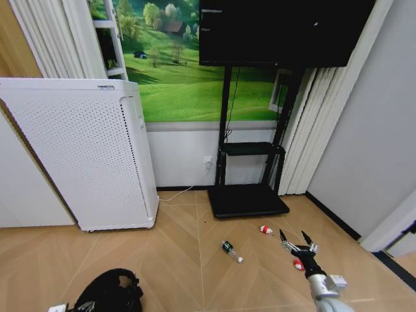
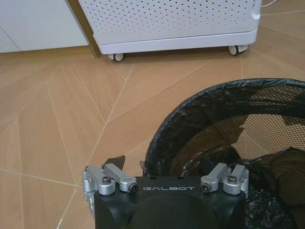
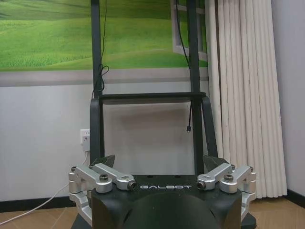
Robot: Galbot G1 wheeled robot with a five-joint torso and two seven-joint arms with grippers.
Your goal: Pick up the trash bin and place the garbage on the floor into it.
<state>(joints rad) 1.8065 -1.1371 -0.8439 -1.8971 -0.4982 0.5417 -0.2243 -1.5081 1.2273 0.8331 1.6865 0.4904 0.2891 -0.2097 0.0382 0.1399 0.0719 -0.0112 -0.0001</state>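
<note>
While the left gripper [image 2: 167, 188] sat at the rim of the trash bin [image 2: 228, 138], one finger outside the mesh wall and the other inside, it was open and not pinching the rim; the bin stood low at the robot's left. The right gripper [image 1: 298, 242] hung with its fingers spread wide above the floor, just beyond a red piece [image 1: 298, 264]. Picking well here probably meant tilting the wrist down, since its camera faced the TV stand [image 3: 147, 98], and straddling one item squarely. A red-and-white wrapper [image 1: 266, 229] lay near, the small bottle [image 1: 230, 251] farther left.
</note>
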